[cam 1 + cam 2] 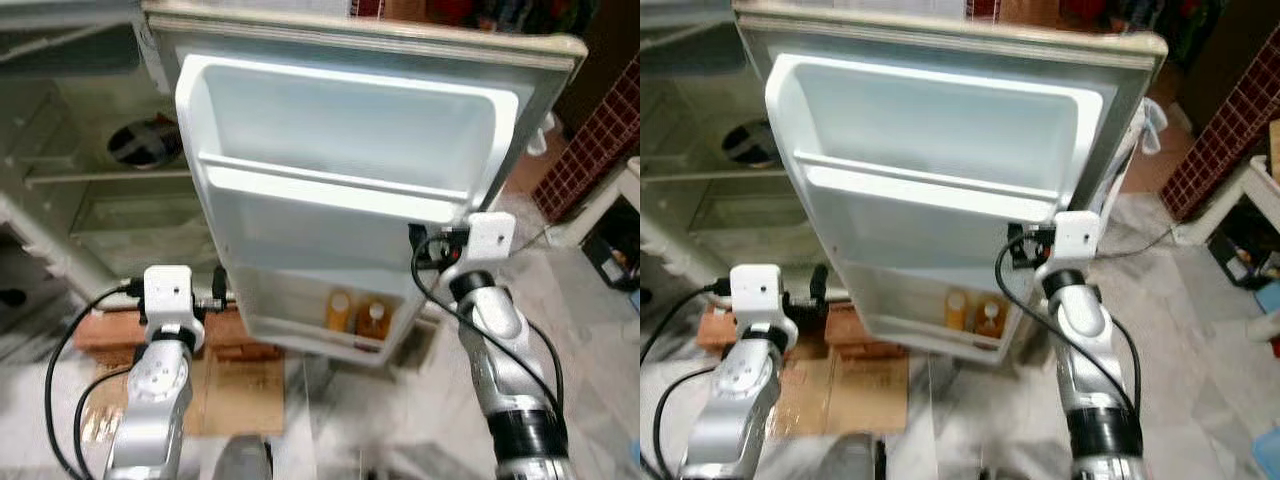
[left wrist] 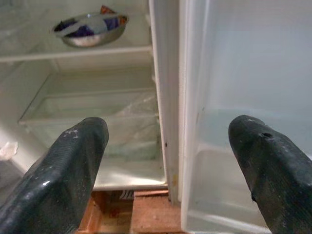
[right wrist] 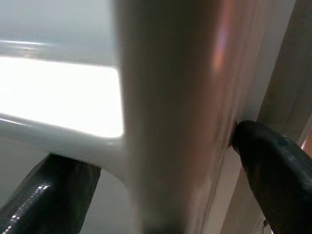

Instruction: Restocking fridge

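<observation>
Ahead of your head camera stands the open fridge door (image 1: 340, 200), its white inner side turned toward you, with two amber bottles (image 1: 355, 315) side by side in the lowest door shelf (image 1: 300, 335). Your right gripper (image 1: 432, 248) is up at the door's free edge, just above and beside those bottles, its jaws astride that edge. Your left gripper (image 1: 218, 290) is held at the hinge side of the door, near the bottom corner, with the fridge interior (image 1: 90, 180) beyond it and brick-coloured blocks (image 1: 105, 330) and flattened cardboard (image 1: 240, 390) on the floor below. From your left wrist, you see the jaws spread wide and holding nothing; one finger (image 2: 63, 175) sits before the fridge's clear crisper drawer (image 2: 97, 117), the other before the door's inner lining (image 2: 253, 97), and the door's hinge-side edge runs up between them. Farther back, beyond the jaws, a metal bowl (image 2: 90, 31) rests on a glass shelf (image 2: 73, 53). From your right wrist, the door's edge stands between the jaws, one finger (image 3: 48, 195) under the white shelf rail on the inner side, the other touching the outer face; the jaws are wide open around the door edge.
</observation>
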Robot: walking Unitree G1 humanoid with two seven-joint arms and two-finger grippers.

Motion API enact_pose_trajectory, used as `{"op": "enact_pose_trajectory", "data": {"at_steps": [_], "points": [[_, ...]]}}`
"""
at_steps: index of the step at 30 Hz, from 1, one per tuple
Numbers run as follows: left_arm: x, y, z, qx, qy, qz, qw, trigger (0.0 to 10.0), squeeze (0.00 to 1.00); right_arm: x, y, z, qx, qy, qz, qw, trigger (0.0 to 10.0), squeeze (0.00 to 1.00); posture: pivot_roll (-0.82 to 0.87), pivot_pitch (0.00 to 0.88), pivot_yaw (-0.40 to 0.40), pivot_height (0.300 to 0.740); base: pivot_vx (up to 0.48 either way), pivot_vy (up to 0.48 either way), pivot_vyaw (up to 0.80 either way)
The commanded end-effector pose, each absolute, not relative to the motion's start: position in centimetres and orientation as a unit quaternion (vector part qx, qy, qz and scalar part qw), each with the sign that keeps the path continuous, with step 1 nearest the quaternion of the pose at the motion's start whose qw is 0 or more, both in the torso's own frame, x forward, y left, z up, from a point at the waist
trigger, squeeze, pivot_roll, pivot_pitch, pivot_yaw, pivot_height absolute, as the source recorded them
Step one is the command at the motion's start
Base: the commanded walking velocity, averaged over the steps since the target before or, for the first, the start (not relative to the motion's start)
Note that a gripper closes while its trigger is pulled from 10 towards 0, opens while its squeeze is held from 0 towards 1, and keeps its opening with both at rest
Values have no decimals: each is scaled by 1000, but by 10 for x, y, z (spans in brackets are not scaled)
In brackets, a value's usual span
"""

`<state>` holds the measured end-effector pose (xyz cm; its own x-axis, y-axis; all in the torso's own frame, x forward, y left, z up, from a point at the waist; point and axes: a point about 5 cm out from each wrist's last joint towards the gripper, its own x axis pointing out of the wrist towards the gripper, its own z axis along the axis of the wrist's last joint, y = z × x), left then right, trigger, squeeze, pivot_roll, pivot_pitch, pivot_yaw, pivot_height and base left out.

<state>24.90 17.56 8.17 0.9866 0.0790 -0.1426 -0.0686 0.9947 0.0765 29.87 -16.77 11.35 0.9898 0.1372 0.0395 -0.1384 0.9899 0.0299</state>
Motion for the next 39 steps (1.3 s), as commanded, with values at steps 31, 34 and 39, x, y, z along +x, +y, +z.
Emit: {"op": "enact_pose_trajectory", "data": {"at_steps": [31,34,39], "points": [[249,176,84,50,72,35,995,10000,0,234,-168,80,5,177,440,880,10000,0,29,24,-23,740,0,-139,0],[248,177,83,49,74,37,995,10000,0,229,-175,75,-24,196,462,864,10000,0,32,21,-26,740,0,-320,0],[249,176,84,43,69,42,996,10000,0,237,-192,64,-87,224,435,868,10000,0,32,21,-26,740,0,-227,0]]}}
